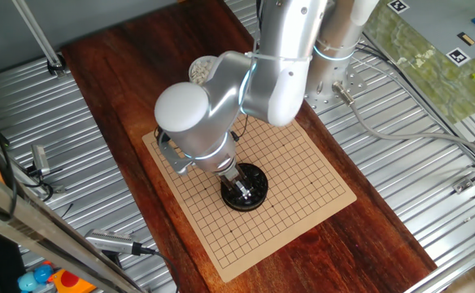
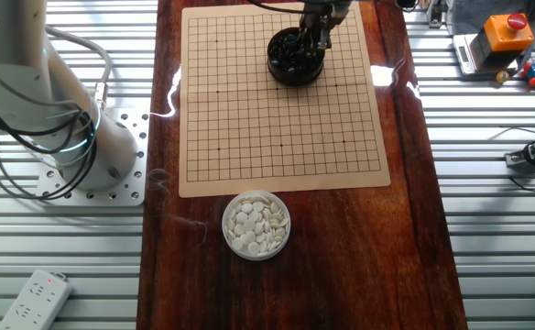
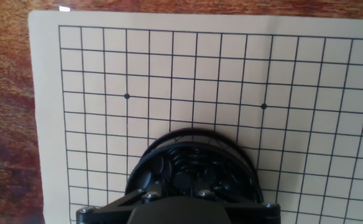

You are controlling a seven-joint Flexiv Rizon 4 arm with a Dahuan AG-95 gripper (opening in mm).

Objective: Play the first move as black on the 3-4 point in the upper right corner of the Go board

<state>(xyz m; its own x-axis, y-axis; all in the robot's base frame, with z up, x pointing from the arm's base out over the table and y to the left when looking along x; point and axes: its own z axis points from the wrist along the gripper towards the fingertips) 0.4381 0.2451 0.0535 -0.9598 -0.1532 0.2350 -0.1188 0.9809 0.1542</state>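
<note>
Wooden table (image 2: 414, 238) w/ Go board (image 2: 249, 137); end effector (image 2: 315, 38) in black-stone bowl (image 2: 290, 69), fingertips hidden, open/closed unclear.

Many tiny, glossy black stones (image 3: 180, 169) lie heaped in a round black bowl (image 2: 295, 57) that sits on the Go board (image 2: 281, 101), a tan sheet ruled with a black grid. No stone appears to rest on the grid itself, though part of it is hidden.

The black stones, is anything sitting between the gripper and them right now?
Nothing visible does. The gripper reaches straight into the open black bowl standing on the Go board, right over the black stones. Whether it has gripped one is hidden.
</note>
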